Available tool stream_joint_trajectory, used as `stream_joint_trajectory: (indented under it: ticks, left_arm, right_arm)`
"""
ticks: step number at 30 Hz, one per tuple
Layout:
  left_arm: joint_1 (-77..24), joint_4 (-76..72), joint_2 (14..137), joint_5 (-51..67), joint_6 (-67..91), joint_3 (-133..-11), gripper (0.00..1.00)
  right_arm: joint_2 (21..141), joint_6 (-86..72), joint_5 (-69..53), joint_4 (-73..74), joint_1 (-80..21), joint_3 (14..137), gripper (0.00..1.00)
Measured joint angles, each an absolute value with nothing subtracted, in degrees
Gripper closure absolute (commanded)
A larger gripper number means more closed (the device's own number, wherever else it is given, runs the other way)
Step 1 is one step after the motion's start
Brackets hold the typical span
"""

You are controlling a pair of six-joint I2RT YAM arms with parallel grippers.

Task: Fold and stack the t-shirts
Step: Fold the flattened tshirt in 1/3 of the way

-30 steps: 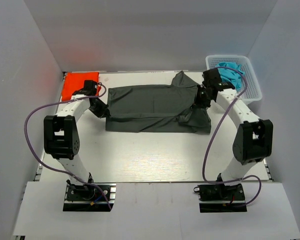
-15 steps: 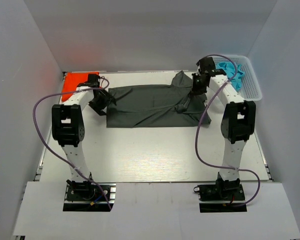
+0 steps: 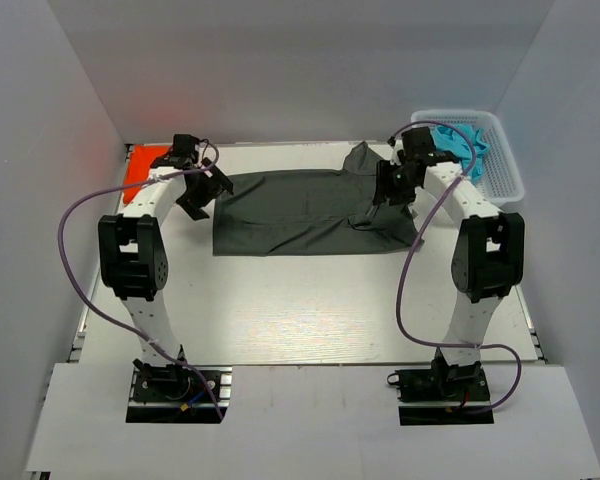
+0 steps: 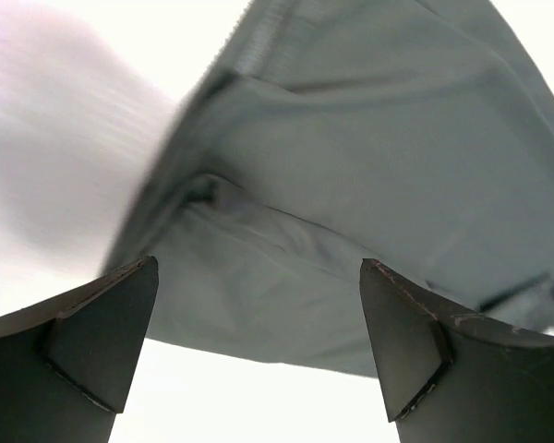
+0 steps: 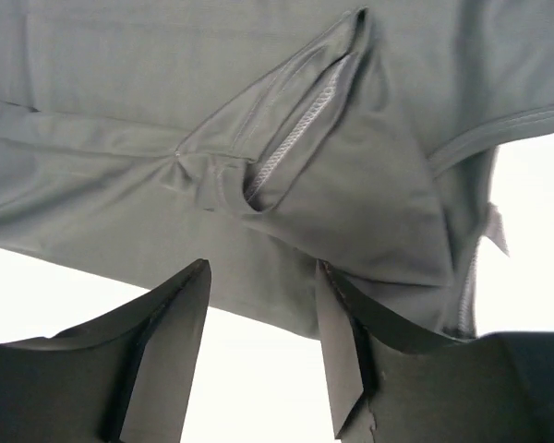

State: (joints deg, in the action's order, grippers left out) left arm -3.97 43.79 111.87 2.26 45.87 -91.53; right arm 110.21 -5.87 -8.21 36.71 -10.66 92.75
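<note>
A dark charcoal-grey t-shirt [image 3: 305, 210] lies folded into a long band across the back of the white table, one sleeve sticking up at its right end. My left gripper [image 3: 202, 190] hovers at the shirt's left end, jaws wide open and empty; its wrist view shows the shirt's folded corner [image 4: 351, 203] just beyond the fingertips. My right gripper [image 3: 385, 195] is over the shirt's right end, open, nothing between its fingers; folds and a stitched hem [image 5: 295, 148] lie ahead of it. The orange-red t-shirt [image 3: 142, 165] lies folded at the back left corner.
A white plastic basket [image 3: 500, 165] holding a bright blue cloth [image 3: 460, 140] stands at the back right. Grey walls close in the table on three sides. The table's near half [image 3: 310, 310] is bare white surface.
Both grippers opened and let go of the grey shirt's ends. Both arms moved slightly toward the far side; the shirt now lies flatter.
</note>
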Motion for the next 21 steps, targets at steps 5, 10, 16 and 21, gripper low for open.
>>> stream_joint_trajectory:
  ticks: [5, 10, 16, 21]
  left_arm:
    - [-6.3, 40.4, 112.1, 6.3, 43.9, -90.8, 0.00]
    - [-8.7, 37.9, 115.2, 9.1, 42.5, -90.5, 0.00]
    - [-9.2, 35.9, 116.2, 10.3, 42.0, -85.7, 0.00]
    - [-9.0, 35.4, 116.8, 10.3, 41.7, -84.7, 0.00]
  right_arm:
    - [111.5, -8.8, -9.9, 35.6, -11.0, 92.2, 0.50]
    - [115.8, -14.2, -9.6, 33.8, -11.0, 92.6, 0.53]
    - [122.3, -19.1, -8.3, 32.9, -11.0, 94.4, 0.56]
    - [123.9, -21.4, -7.6, 31.2, -11.0, 94.5, 0.72]
